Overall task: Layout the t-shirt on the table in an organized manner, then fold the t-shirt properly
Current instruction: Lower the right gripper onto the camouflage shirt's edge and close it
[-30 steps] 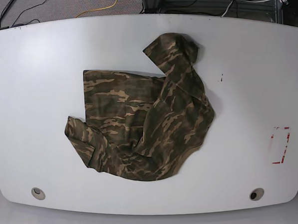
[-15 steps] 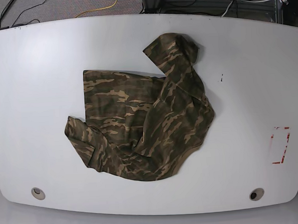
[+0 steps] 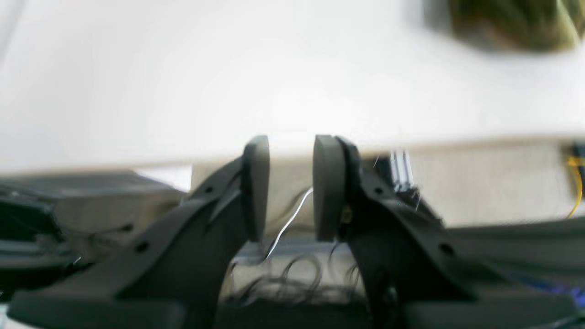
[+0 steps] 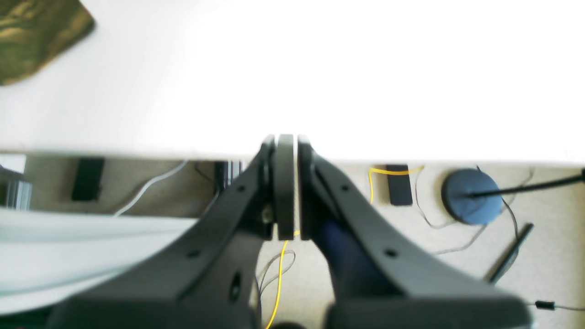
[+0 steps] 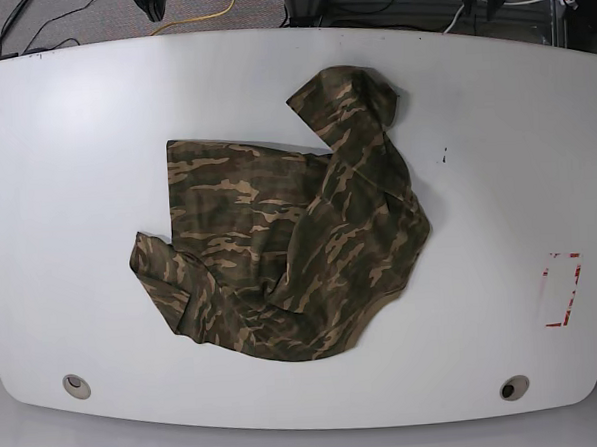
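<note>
The camouflage t-shirt lies crumpled in the middle of the white table, with one part folded up toward the far edge. A corner of it shows in the left wrist view and in the right wrist view. My left gripper hangs beyond the table's far edge, its jaws a small gap apart and empty. My right gripper is also beyond the far edge, its jaws closed together on nothing. Both are far from the shirt.
A red rectangular mark sits at the right of the table. Two round holes lie near the front edge. Cables, a yellow wire and a blue round base lie on the floor behind the table.
The t-shirt has not moved. Dark arm parts have come into the base view at the top edge, on the left and on the right.
</note>
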`<state>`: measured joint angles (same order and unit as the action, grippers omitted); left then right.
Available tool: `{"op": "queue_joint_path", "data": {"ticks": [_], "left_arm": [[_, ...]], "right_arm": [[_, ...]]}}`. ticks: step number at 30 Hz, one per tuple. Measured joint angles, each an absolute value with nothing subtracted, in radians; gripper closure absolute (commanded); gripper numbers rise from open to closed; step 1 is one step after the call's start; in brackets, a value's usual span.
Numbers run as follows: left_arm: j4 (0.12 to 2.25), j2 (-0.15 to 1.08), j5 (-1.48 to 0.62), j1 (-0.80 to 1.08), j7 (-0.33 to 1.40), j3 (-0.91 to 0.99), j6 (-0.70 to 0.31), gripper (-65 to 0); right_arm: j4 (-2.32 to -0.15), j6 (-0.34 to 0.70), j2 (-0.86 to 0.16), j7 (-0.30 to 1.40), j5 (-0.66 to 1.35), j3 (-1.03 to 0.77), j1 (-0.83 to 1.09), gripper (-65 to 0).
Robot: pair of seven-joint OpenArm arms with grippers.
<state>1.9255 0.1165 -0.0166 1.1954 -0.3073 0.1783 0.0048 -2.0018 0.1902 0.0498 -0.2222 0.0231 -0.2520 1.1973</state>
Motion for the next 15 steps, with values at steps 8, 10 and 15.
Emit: {"op": "queue_joint_path", "data": {"ticks": [8,10,15], "left_arm": [[1.925,0.115,-0.017,1.138,-0.305,0.220,0.018,-14.4],[1.926,0.115,-0.017,1.133,-0.308,0.220,0.014,-14.4],[1.924,0.110,-0.017,1.109,-0.300,0.220,0.008,-14.6]], "right_arm": [[-2.002,0.181,0.039,-0.219,0.023,-0.291,1.061,-0.8],[-2.002,0.183,0.027,-0.219,0.023,-0.289,1.029,-0.8],[-2.002,0.195,-0.029,-0.207,0.009,-0.285,0.942,-1.3]]}}
